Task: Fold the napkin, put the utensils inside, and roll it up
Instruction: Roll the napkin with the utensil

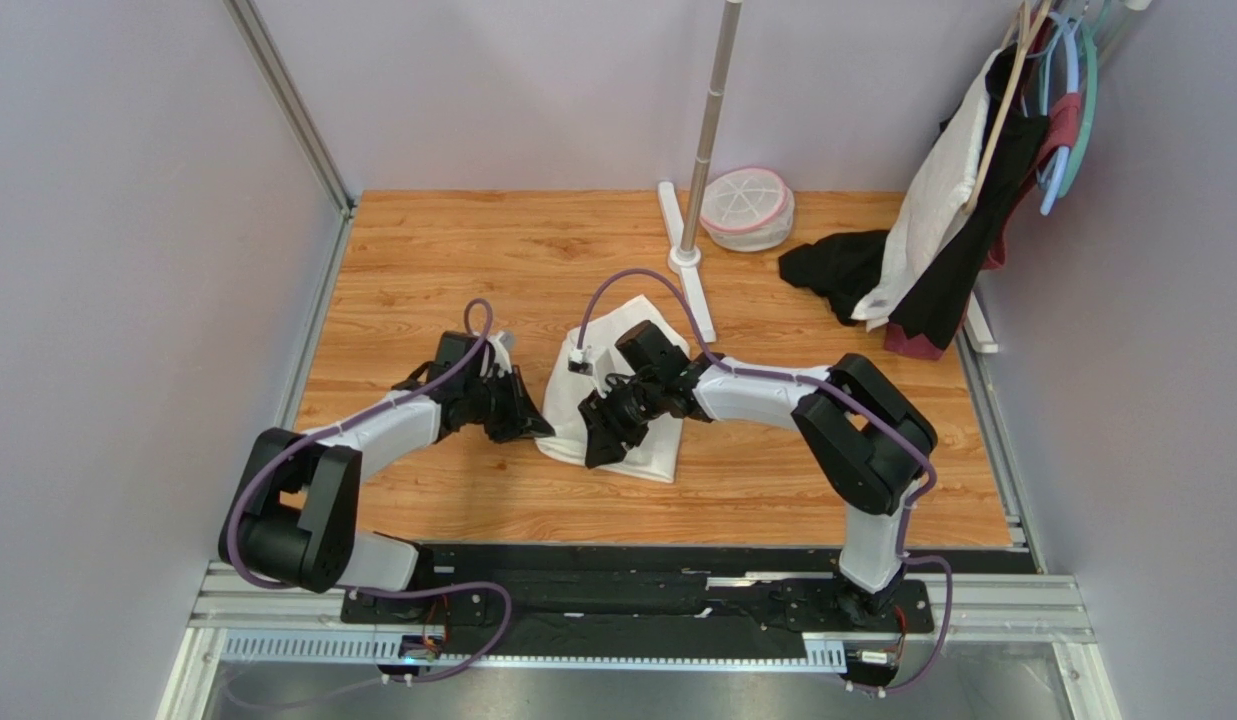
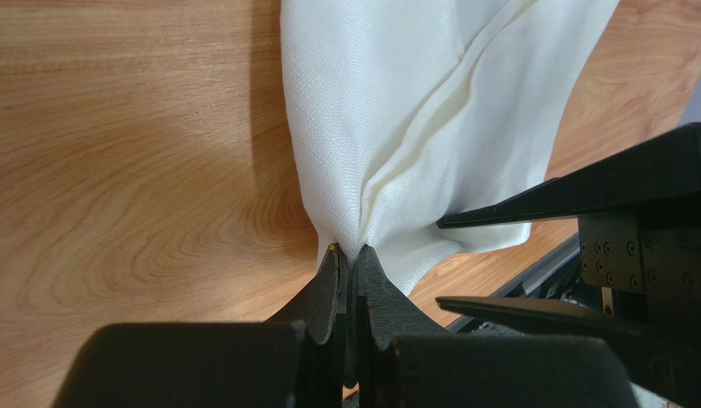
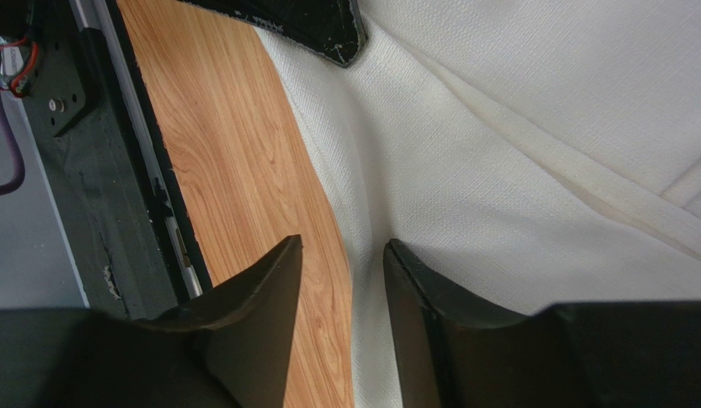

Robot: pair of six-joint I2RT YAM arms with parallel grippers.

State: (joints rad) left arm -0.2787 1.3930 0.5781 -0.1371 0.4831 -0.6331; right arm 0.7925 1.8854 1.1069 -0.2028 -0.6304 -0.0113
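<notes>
Entry 1, my left claw: clenched on a small pinch of the napkin's left edge, jaws fully together, the cloth puckering upward from the tips. Entry 2, the napkin: cream-white, mid-desk, lying between my 2 claws, rumpled rather than flat, with 1 long crease running slantwise through it and at least 2 layers showing along that crease. Entry 3, my right claw: released, jaws apart and straddling the napkin's near edge, 1 finger over bare wood, the other over cloth; whether either finger touches, I cannot tell. Entry 4, the fork: not in sight in any of the 3 views. Entry 5, the stand: its white foot lies just beside the napkin's far corner. Handling note, my judgement only: the fold is in hand. To do it well, I should get the wood-side finger under the hem and close on 1 layer, not the whole bunch; lift both claws level and low; draw them apart until the crease pulls out; then carry the held edge across and lay it hem on hem, away from the stand's foot, before letting go.
</notes>
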